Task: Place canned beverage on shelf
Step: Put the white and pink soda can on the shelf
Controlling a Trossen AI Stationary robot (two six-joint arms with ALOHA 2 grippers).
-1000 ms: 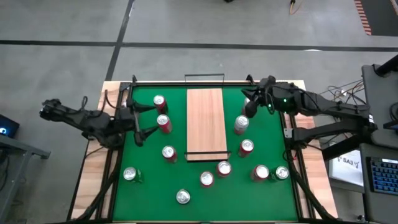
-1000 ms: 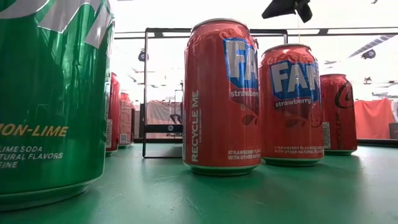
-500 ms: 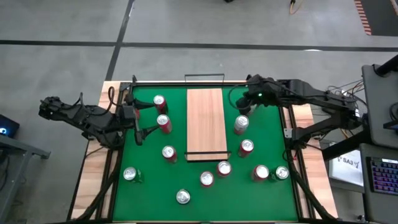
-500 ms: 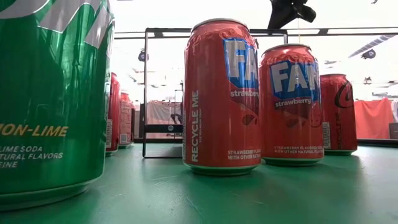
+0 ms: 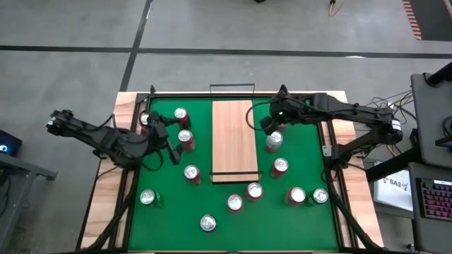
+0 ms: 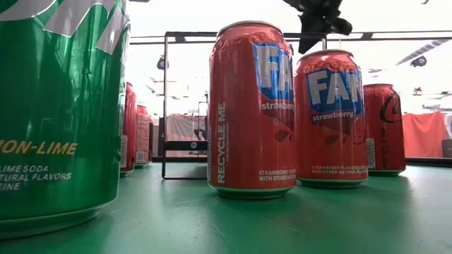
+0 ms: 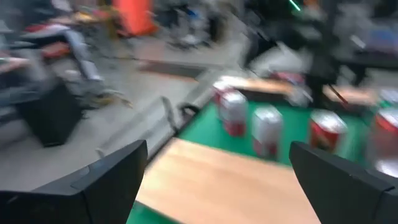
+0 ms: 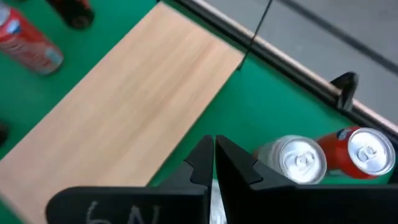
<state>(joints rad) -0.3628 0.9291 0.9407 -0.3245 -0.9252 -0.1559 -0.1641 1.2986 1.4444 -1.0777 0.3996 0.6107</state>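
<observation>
- Looking straight down, we saw the shelf (image 5: 233,140) lying flat in the middle of the green mat (image 5: 296,226), its wood-grain board bare, a thin black rail at each short end.
- No can stood on the shelf; all of them sat on the mat around it.
- Right gripper (image 5: 263,123) hung just beside the shelf's right long edge, near its far end, fingers pressed together with nothing between them; the right wrist view confirmed this (image 8: 214,163).
- A silver-bodied can (image 5: 274,142) stood just right of the shelf, close below the right gripper and not touching it. Same can showed in the right wrist view (image 8: 298,160), with a red can (image 8: 364,151) beside it.
- Left gripper (image 5: 167,137) sat left of the shelf with fingers spread wide and nothing between them.
- A red can (image 5: 186,140) stood between the left gripper and the shelf's left edge, right by the fingertips; we couldn't tell if they touched.
- Another red can (image 5: 181,116) stood farther back on the shelf's left side, and one more can (image 5: 191,173) nearer the front on that side.
- Further cans stood off the shelf's near end and to its right.
- Low view: two red strawberry soda cans (image 6: 252,106) upright on the mat, a green lemon-lime can (image 6: 60,106) close to the lens.
</observation>
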